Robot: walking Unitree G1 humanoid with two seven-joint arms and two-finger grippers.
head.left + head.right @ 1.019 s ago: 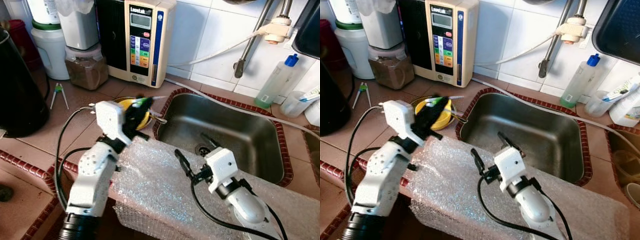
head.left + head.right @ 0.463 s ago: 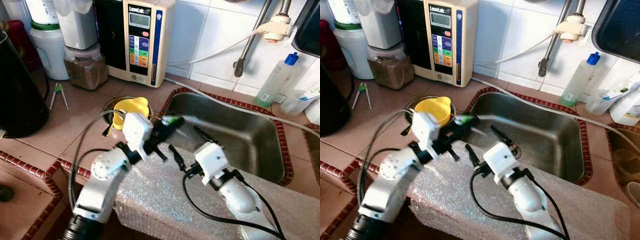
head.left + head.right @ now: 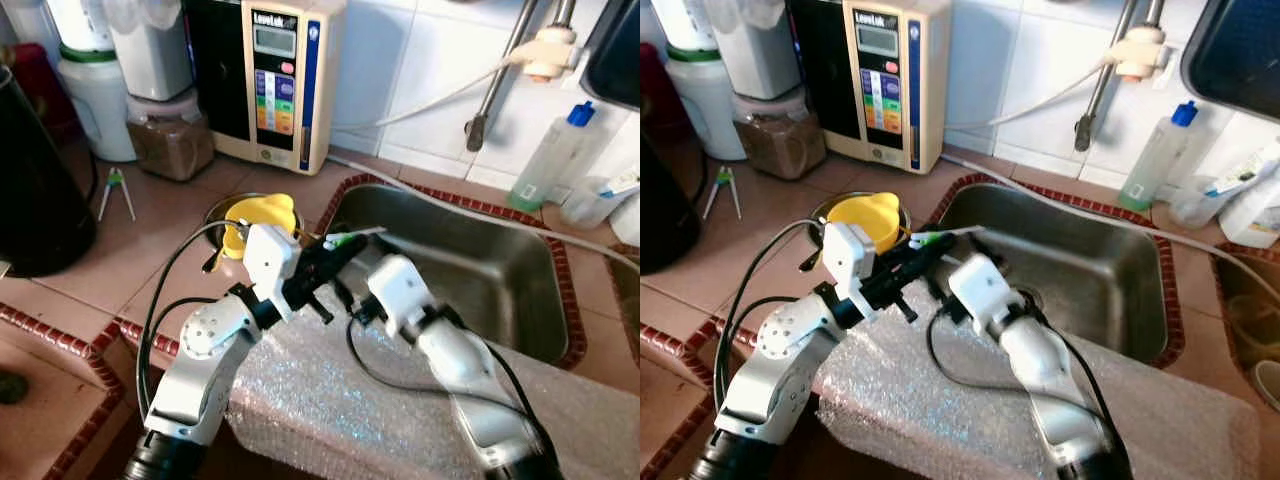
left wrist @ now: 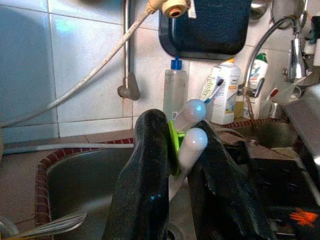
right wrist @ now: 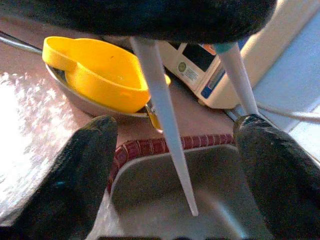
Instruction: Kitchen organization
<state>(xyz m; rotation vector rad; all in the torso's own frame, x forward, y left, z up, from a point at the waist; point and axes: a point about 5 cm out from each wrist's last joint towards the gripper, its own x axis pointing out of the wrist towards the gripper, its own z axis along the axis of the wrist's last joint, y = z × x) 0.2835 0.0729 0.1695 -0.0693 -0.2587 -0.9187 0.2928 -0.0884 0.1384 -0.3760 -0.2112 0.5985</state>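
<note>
Two grippers meeting above bubble wrap (image 3: 330,390) at sink (image 3: 480,270) edge. Left gripper (image 3: 335,255) jaws pinching green-and-white tongs (image 4: 182,137), tips outward over basin. Right gripper (image 3: 345,300) jaws spread either side of tips, apparently for handover. Beyond: yellow cup (image 3: 262,215) in bowl.

left claw (image 3: 335,252) gripping tongs (image 3: 350,236), over sink (image 3: 520,310)

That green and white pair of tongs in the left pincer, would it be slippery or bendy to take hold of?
The tongs look like thin, smooth plastic, so probably light and a bit slippery. Their two long white arms taper to narrow tips, so they would likely flex and spring when squeezed. The left pincer grips them near the green hinge, leaving the tips free over the sink; the open right pincer might nudge them sideways.
</note>
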